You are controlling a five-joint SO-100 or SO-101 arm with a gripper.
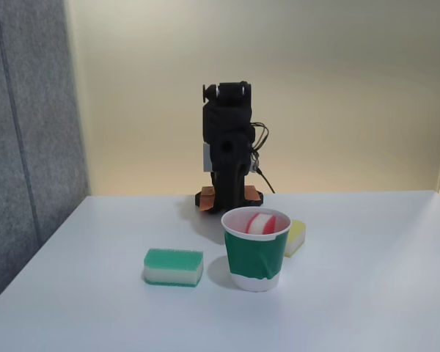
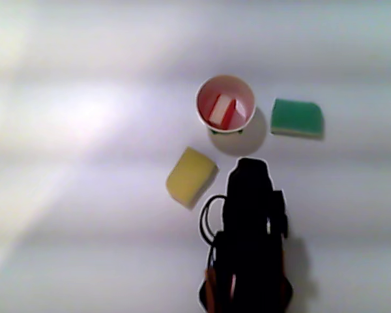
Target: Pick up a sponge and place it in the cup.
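The sponge [image 1: 261, 224], red on top with a white layer, lies tilted inside the cup [image 1: 254, 258], a white paper cup with a wide dark green band. The other view looks down into the cup [image 2: 242, 92] and shows the sponge [image 2: 222, 111] resting on its floor. The black arm [image 1: 227, 147] is folded up over its base behind the cup. In the other view my gripper [image 2: 249, 165] is a dark shape pointing toward the cup, a short gap away from it. Its jaws cannot be made out, and nothing is seen in them.
A green-topped white sponge [image 1: 174, 266] lies on the white table beside the cup, to its left in the fixed view. A pale yellow sponge [image 1: 295, 236] lies just behind the cup toward the arm. A grey partition [image 1: 29, 147] stands along the left side.
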